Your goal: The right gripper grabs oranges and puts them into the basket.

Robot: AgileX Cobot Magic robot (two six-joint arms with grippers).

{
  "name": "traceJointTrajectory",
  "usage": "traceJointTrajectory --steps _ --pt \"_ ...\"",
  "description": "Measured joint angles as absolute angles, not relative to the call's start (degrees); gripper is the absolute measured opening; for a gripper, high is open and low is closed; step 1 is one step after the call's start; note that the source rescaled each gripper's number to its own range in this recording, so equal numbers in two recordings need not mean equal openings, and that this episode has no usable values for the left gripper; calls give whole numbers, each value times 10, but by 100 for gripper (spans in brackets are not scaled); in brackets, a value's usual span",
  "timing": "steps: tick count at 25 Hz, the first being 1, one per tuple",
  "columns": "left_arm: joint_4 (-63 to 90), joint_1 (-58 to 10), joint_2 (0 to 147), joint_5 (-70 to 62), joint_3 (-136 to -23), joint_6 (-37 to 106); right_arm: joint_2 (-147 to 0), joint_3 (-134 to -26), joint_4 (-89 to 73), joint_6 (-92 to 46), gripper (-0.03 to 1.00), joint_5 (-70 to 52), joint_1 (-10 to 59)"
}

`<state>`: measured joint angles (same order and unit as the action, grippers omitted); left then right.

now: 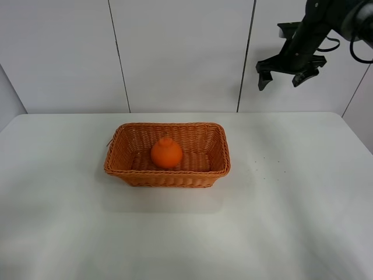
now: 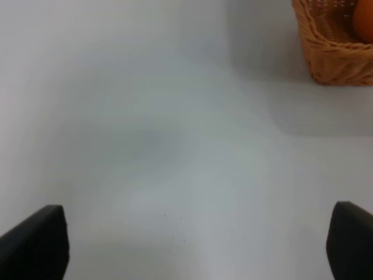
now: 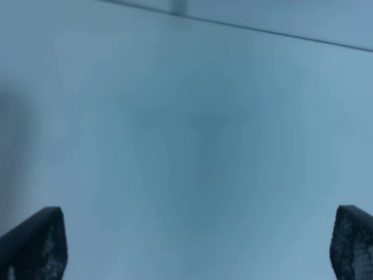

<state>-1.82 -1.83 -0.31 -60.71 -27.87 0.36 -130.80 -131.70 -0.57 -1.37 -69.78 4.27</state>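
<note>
The orange lies inside the wicker basket at the middle of the white table. My right gripper hangs high in the air at the back right, well above and right of the basket, open and empty. In the right wrist view its fingertips stand wide apart over bare table. My left gripper is open and empty; a corner of the basket and the edge of the orange show in its view. The left gripper is out of sight in the exterior high view.
A white table carries the basket. A white panelled wall with dark seams stands behind it. A few small dark specks mark the table right of the basket.
</note>
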Motion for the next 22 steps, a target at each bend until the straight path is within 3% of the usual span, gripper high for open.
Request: traceJointTrajectory --steps 11,22 --pt "-18 -18 -3 -607 -279 4 -1253 -1224 0 -13 100 -697 -5" --pt "-18 -18 -3 -607 -279 4 -988 -870 -15 -13 100 -697 -8"
